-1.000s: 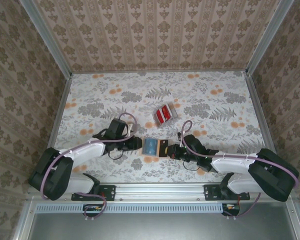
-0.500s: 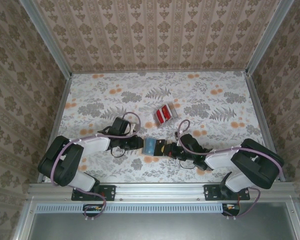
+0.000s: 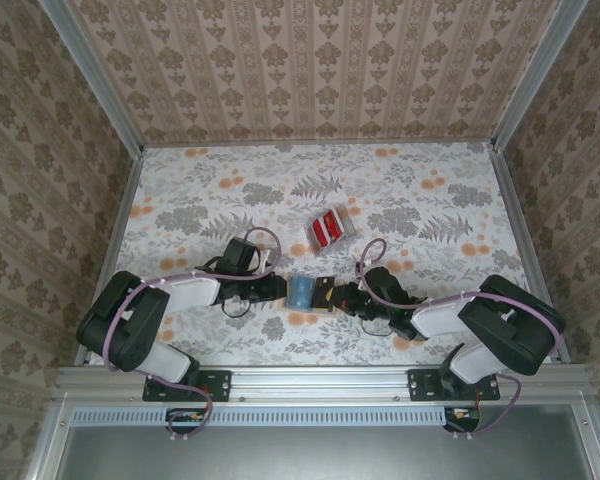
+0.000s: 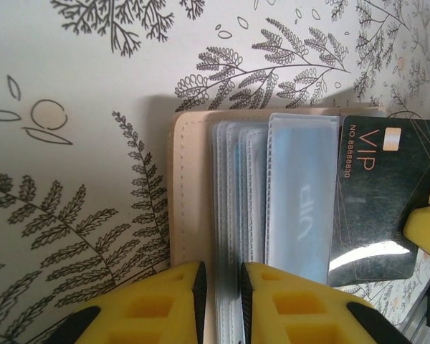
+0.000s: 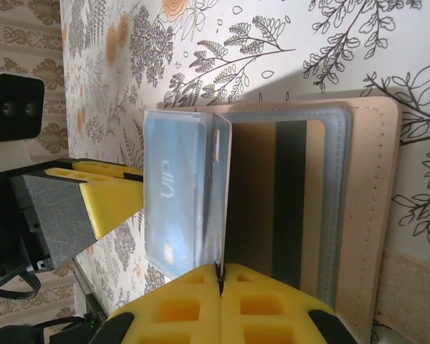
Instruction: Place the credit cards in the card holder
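While the card holder [image 3: 305, 292] lies open on the near middle of the table [image 3: 430, 200], between the two arms, its smooth tan cover with a stitched border frames a fan of clear plastic sleeves [image 4: 301, 201], bluish and faintly glossy. A dark, glossy VIP card [image 4: 387, 193] sits partly inside the outermost sleeve. Its gold lettering reads "VIP" beside a small gold chip, above a serial line reading "NO 88888830". In the right wrist view, the same word shows through the plastic. Deeper in the holder, a striped card [image 5: 290, 208] lies under another sleeve, tan with one dark band down its length.

The right gripper [image 5: 220, 287] has its yellow, ribbed fingers pressed together on the free long edge of the VIP card, which stands up from the holder. The left gripper [image 4: 221, 297] comes in from the opposite side. Its jaws are narrowed to a slit, with the holder's sleeve edges between them; whether the black pads actually pinch cannot be told.

The credit cards [image 3: 329, 228], a small red pile with pale edges, rest farther back on the table, apart from the holder and both grippers. The tabletop is a pale cloth printed with grey ferns and orange blossoms.
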Action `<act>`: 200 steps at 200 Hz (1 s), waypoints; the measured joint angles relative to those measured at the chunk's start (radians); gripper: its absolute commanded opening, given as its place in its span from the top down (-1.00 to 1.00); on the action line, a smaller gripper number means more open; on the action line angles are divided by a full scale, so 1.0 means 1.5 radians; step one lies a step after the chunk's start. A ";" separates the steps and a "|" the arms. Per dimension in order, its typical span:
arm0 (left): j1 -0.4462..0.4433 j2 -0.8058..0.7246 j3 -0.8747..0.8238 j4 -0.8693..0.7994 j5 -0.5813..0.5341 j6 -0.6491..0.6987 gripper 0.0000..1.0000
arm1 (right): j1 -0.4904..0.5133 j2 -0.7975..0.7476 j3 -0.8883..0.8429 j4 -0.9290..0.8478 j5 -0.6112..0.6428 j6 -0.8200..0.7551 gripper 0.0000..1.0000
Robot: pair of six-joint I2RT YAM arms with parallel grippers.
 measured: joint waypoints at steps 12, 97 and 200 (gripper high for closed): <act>0.000 0.000 -0.002 0.004 0.001 0.000 0.57 | -0.001 0.006 0.001 0.006 -0.008 0.000 1.00; 0.008 0.002 -0.006 0.020 0.003 -0.011 0.59 | -0.007 0.072 0.016 0.040 -0.035 0.005 1.00; 0.009 0.002 -0.016 0.044 0.004 -0.032 0.62 | 0.002 0.059 0.017 0.042 -0.033 0.010 1.00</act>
